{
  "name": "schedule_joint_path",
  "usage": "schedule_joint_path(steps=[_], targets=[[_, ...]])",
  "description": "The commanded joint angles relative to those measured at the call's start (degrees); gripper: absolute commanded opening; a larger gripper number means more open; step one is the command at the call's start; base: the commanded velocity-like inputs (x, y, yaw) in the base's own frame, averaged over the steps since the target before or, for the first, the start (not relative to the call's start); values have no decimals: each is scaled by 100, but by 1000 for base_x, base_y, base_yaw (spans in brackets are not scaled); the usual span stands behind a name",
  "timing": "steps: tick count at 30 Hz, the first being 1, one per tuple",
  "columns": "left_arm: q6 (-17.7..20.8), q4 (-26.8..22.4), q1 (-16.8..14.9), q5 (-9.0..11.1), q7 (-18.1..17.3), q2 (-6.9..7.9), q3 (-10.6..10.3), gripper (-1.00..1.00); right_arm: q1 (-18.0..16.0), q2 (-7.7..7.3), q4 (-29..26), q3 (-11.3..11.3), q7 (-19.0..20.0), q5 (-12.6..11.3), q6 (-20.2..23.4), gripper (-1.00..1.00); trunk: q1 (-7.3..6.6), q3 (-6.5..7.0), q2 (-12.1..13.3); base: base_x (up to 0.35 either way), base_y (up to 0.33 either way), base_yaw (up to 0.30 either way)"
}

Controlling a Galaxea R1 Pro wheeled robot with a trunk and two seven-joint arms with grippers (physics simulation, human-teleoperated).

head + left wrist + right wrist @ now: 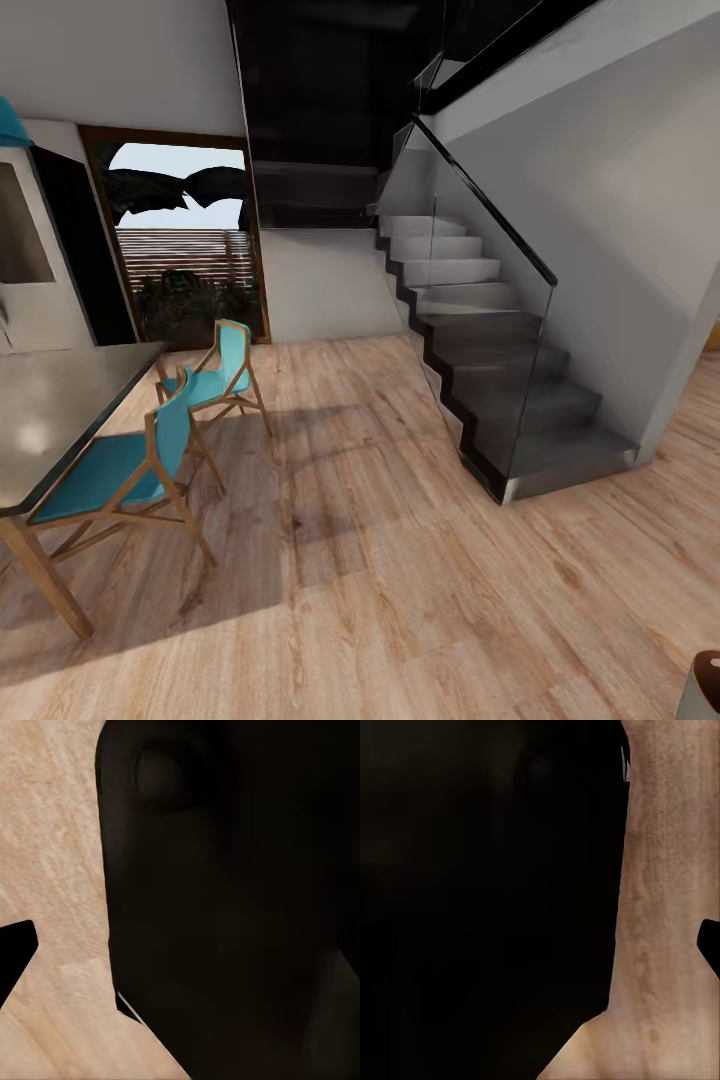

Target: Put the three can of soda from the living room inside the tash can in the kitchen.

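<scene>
Head view puts you on a wide wood plank floor point(400, 560), a dark staircase point(500, 380) with a glass balustrade rising at right, a grey-topped dining table point(50, 410) and two teal chairs point(130, 460) at left, a glazed door point(185, 245) at upper left. At the lower right corner a pale rim with a brown inside point(703, 685) pokes in, possibly the tash can. No soda cans appear, so you look mid-transit with the binning undone. Both wrist views are mostly dark, so whether your jaws are apart or together cannot be told.
</scene>
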Motion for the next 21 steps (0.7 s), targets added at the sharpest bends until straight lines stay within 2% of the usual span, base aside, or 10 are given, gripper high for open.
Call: schedule_joint_path(steps=[1, 3, 7, 21], targets=[[16, -24, 32, 30, 0, 33, 2, 100, -33, 33, -33, 10, -8, 24, -19, 100, 0, 0, 1, 0, 0, 0], [16, -24, 85, 37, 0, 93, 1, 100, -99, 47, -98, 10, -8, 24, -22, 100, 0, 0, 1, 0, 0, 0], [16, -24, 85, 37, 0, 93, 1, 100, -225, 47, -168, 10, -8, 24, -22, 100, 0, 0, 1, 0, 0, 0], [12, -28, 85, 20, 0, 103, 1, 100, -255, 23, -208, 12, 6, 23, -33, 100, 0, -3, 1, 0, 0, -14]])
